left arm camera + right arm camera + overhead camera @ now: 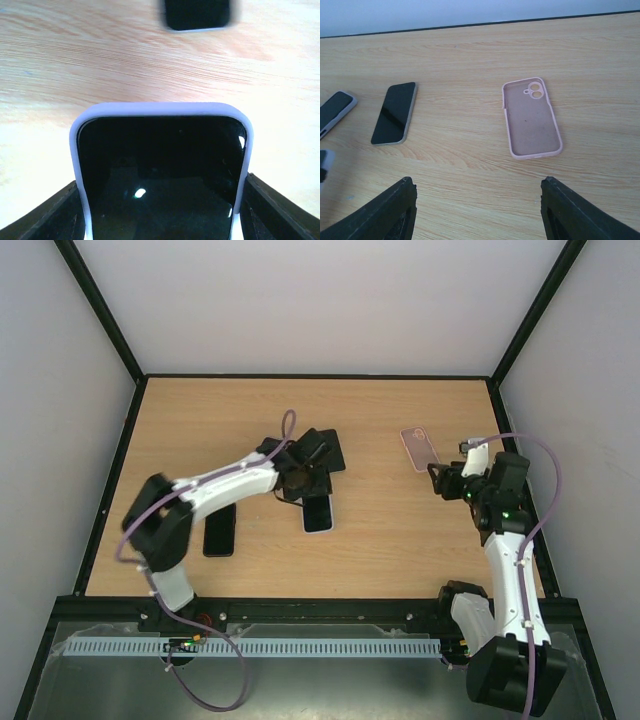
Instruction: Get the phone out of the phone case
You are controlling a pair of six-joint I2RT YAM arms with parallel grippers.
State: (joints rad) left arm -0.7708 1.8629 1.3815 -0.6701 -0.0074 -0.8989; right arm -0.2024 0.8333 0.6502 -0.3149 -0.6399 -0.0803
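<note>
Two pincers are in view, but only the left pincer (161,182) is at the phone (318,515). Its fingers (55,215) stand one against each long edge of the lilac case (160,108), which is held above the table (470,50) with the phone inside, screen up. The phone's long axis runs straight ahead from this pincer, its rounded end reaching beyond the fingertips. The fingers squeeze the case. The right pincer (476,182) is spread wide and holds nothing. It is well apart from the phone, with an empty pink case (532,120) ahead of it, slightly right. The left arm is plainly nearer.
</note>
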